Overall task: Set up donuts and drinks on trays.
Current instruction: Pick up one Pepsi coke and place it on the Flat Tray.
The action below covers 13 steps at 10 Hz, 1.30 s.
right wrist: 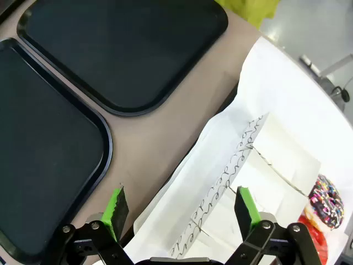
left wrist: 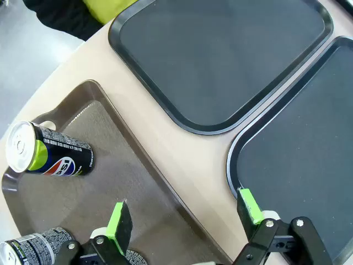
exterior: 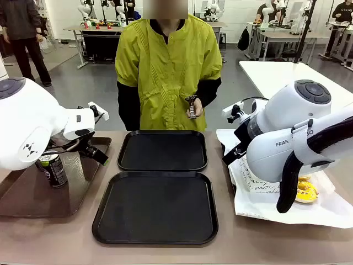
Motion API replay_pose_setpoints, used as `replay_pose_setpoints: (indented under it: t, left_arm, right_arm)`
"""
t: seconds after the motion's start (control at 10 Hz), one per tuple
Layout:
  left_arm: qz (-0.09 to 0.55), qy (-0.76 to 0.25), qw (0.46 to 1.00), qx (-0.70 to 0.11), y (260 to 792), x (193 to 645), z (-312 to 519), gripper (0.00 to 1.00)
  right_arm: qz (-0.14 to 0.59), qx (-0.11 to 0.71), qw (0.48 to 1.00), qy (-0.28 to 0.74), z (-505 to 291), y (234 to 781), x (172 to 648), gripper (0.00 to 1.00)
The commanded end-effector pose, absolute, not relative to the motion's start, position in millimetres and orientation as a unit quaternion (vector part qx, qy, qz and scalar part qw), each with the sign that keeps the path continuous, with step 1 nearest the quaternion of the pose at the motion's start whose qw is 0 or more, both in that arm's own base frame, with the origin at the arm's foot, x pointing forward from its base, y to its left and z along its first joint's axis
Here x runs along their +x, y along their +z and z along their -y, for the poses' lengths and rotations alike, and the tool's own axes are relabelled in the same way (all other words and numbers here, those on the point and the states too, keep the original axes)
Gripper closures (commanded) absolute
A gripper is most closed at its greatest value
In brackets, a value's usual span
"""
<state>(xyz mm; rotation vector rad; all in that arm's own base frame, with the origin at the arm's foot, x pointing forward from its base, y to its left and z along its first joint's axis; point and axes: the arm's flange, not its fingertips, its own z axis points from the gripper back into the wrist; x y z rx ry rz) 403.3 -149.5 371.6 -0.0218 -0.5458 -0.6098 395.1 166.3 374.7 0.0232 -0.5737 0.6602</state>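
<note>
The left tool (left wrist: 182,205) was held wide open above the brown tray (left wrist: 110,165), a can (left wrist: 52,155) standing nearby on it; the right tool (right wrist: 180,199), equally wide, was poised over white boxes (right wrist: 276,160).

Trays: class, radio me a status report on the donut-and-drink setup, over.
Left gripper open over brown tray edge, cans ungripped. Right gripper open over white boxes, donuts beside. Black trays not yet loaded. Person's hands off table.
</note>
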Motion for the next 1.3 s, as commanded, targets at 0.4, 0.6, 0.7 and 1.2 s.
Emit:
replay_pose_setpoints:
  t: [0.4, 0.6, 0.7, 1.2]
  left_arm:
    - [0.266, -0.297, 0.917, -0.011, 371.6, 403.2, 149.6, 0.00]
    - [0.266, -0.297, 0.917, -0.011, 371.6, 403.2, 149.6, 0.00]
    - [0.266, -0.297, 0.917, -0.011, 371.6, 403.2, 149.6, 0.00]
    - [0.260, -0.317, 0.912, -0.001, 385.5, 373.6, 142.8, 0.00]
  right_arm:
    - [0.278, 0.011, 0.906, 0.320, -166.3, 374.7, 395.1, 0.00]
    - [0.278, 0.011, 0.906, 0.320, -166.3, 374.7, 395.1, 0.00]
    - [0.278, 0.011, 0.906, 0.320, -166.3, 374.7, 395.1, 0.00]
    - [0.280, 0.011, 0.902, 0.328, -164.8, 389.5, 368.1, 0.00]
